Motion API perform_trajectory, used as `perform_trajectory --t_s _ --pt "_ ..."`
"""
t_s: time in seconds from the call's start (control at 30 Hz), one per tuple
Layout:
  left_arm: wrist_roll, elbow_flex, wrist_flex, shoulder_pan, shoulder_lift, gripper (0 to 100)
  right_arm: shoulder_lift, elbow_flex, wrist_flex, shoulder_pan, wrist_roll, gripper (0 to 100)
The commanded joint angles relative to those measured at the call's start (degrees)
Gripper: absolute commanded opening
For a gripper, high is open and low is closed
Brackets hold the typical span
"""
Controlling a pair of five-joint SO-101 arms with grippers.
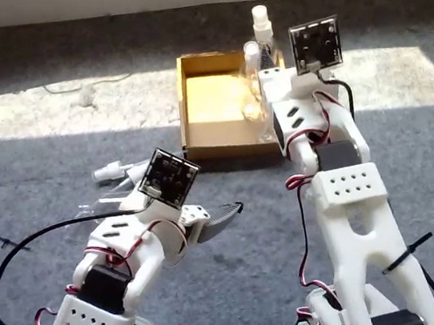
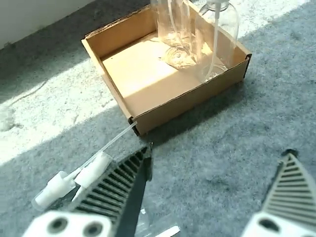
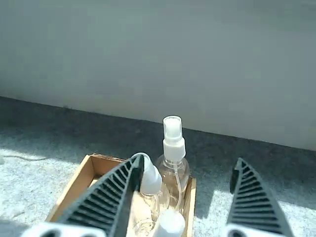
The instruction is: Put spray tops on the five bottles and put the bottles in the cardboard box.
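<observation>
We had the left gripper [image 2: 218, 152] wide open and the right gripper [image 3: 190, 160] part open, both empty; lowered carelessly, the right might topple the spray bottles [image 3: 174, 165].

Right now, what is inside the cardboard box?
Clear bottles with white spray tops stand at one side of the cardboard box; its floor beside them is bare. How many is unclear, since they overlap.

Grey carpet [image 1: 414, 183] crossed by a sunlit band [image 1: 25, 117], with a pale wall [image 3: 158, 49] behind.
</observation>
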Motion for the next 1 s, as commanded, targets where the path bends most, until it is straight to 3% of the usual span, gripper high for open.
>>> perform_trajectory --t_s 0.0,0.17,0.33,0.57,0.77,0.97 --pt "0.0 -6.02 0.18 -13.14 -1.01 31 -4.79 -8.22 11.91 -3.38 0.09 23.8" --pt "-1.49 -17.54 6.42 -37.76 2.86 25 -6.9 -5.23 23.78 -13.76 0.44 23.8" --pt "-14.15 -28.26 7.21 -55.78 20.97 29 -9.63 -1.1 34.59 -23.52 0.44 23.8" --pt "-21.8 -50.51 14.07 -66.24 48.13 29 -5.41 -0.66 40.57 -36.7 1.67 23.9" --pt "-26.29 -66.68 14.51 -77.49 63.69 29 11.38 -4.18 39.87 -45.85 8.18 24.2" --pt "-30.59 -77.05 14.51 -85.93 76.0 29 26.86 -15.16 40.4 -52.62 8.88 24.2"
